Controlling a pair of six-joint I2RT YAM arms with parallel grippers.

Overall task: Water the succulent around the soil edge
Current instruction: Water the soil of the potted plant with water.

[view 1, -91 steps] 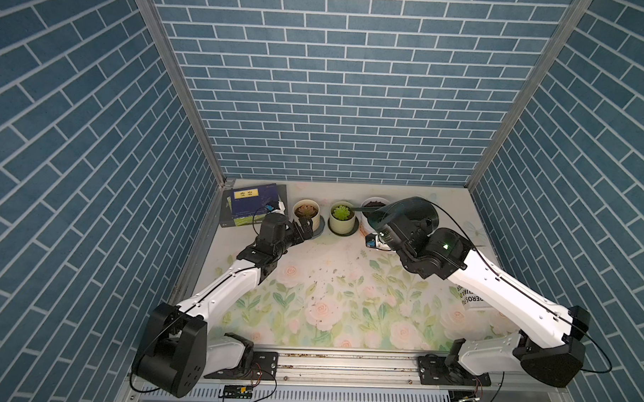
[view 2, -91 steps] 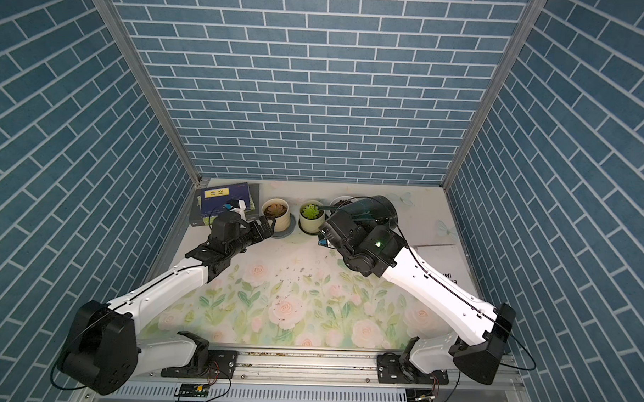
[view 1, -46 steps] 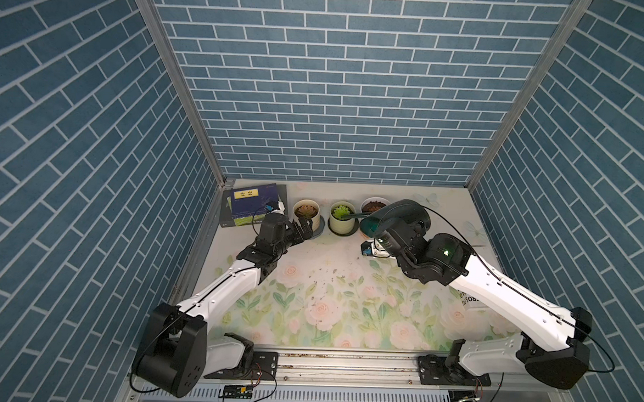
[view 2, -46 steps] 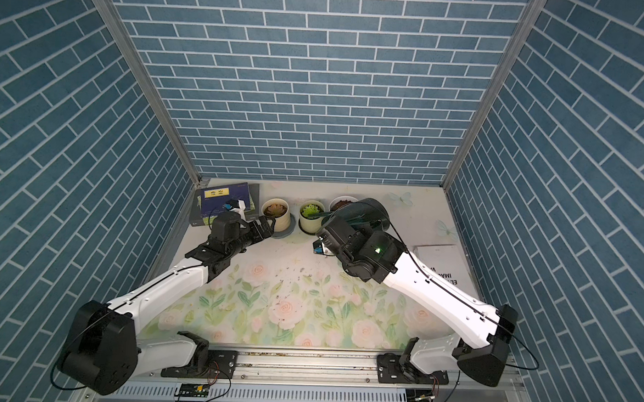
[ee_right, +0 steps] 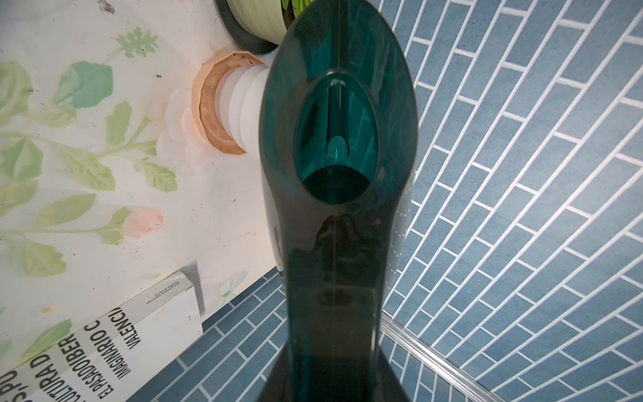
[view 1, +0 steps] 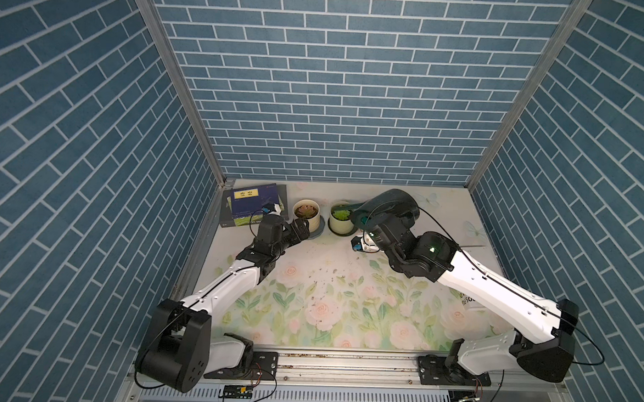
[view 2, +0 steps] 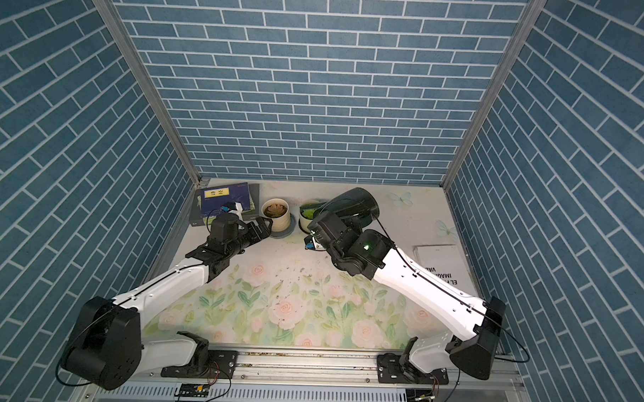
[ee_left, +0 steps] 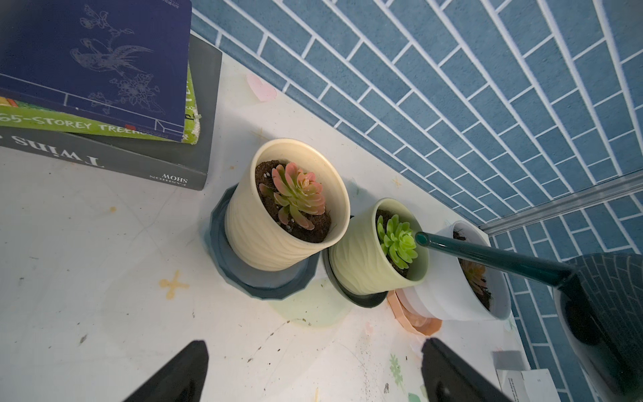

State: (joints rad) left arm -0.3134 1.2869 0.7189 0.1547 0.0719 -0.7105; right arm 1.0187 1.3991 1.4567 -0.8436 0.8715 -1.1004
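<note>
The right arm (view 1: pixel 476 284) is swinging the dark green translucent plastic watering can (view 1: pixel 390 206) leftward, bringing its long spout (ee_left: pixel 487 255) over the rim of the pale green ribbed pot (ee_left: pixel 362 264) and covering the white pot (ee_left: pixel 449 296) in both top views

1. A dark green watering can (view 1: pixel 390 208) hung tilted, its spout over the green succulent pot (view 1: pixel 339 225).
2. The left gripper (view 1: pixel 300 227) sat just beside the cream pot (view 1: pixel 313 220).
3. Books (view 1: pixel 254 207) lay in the counter's (view 1: pixel 333 255) far left corner.
</note>
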